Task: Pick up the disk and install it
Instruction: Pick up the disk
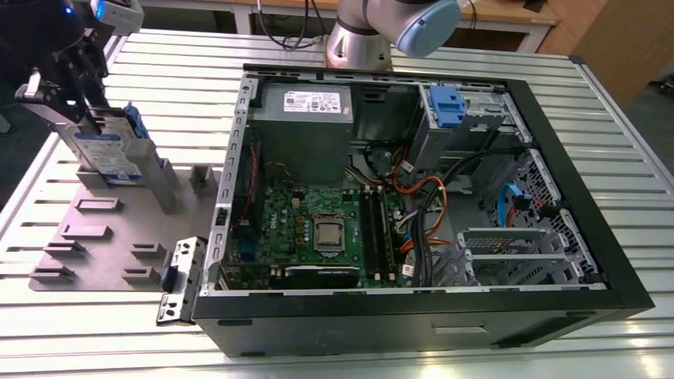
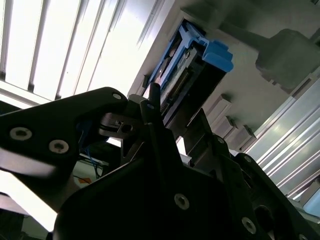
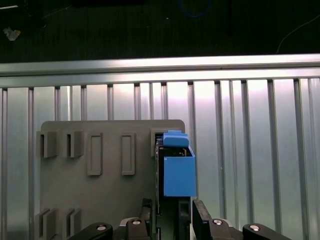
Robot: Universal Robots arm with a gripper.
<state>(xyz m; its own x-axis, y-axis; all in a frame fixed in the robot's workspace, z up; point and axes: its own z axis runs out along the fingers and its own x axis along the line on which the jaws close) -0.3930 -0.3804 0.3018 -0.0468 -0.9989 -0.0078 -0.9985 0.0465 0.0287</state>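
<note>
gripper open around the top edge of the disk, one finger beside each face. the disk stands upright in a slot of a grey holder on the table, at the exterior view's left, beside the open computer case.

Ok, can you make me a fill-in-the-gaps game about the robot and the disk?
1. The plastic bracket on the disk is coloured ____.
2. The disk stands on its ____ in the grey holder.
3. The holder lies to the exterior view's ____ of the open computer case.
4. The gripper is right at the ____, which is in the holder, not inside the case.

Missing words: blue; edge; left; disk.
</note>
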